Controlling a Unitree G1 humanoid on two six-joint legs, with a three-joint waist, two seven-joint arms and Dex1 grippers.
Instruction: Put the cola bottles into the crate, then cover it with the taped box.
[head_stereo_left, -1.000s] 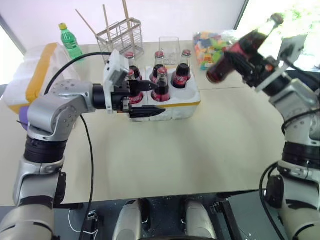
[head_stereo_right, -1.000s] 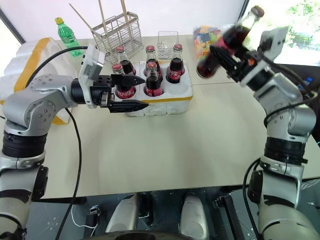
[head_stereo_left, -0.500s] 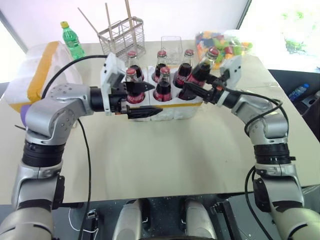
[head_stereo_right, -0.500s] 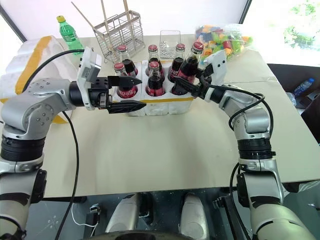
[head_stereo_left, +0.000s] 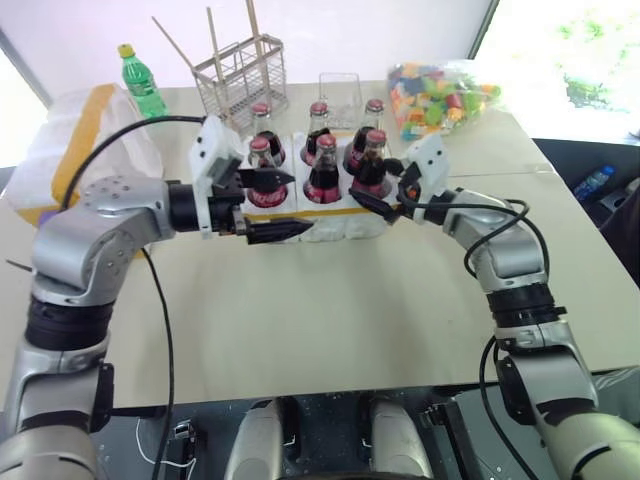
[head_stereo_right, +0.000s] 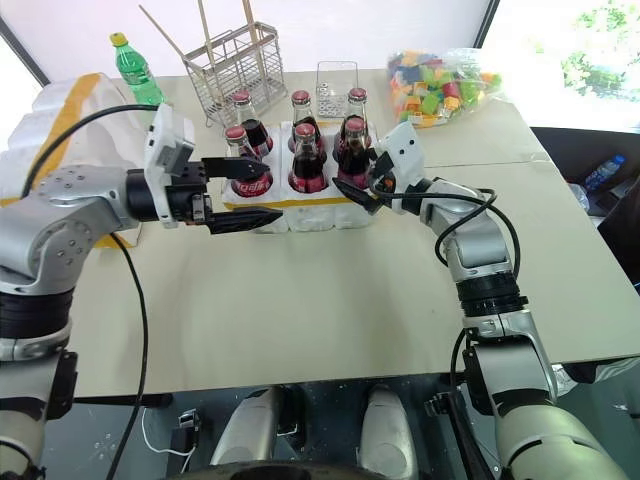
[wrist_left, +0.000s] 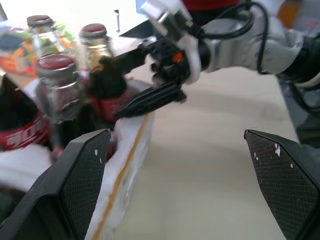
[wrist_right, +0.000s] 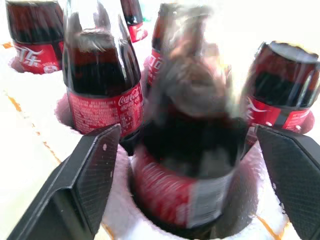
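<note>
6 red-capped glass cola bottles (head_stereo_left: 324, 172) seated in white 6-hole foam crate (head_stereo_left: 345, 219). My L gripper (head_stereo_left: 268, 205), R gripper (head_stereo_left: 377, 184): both jaws released, nothing held.

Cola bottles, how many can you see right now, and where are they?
6, all standing in the crate: back row; front row, and between the open right gripper's fingers. None looks hidden.

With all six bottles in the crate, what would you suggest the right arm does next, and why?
Probably draw the right gripper straight back: its fingers are open either side of the last bottle, which stands in its hole in the crate. Then the taped box can be fetched.
</note>
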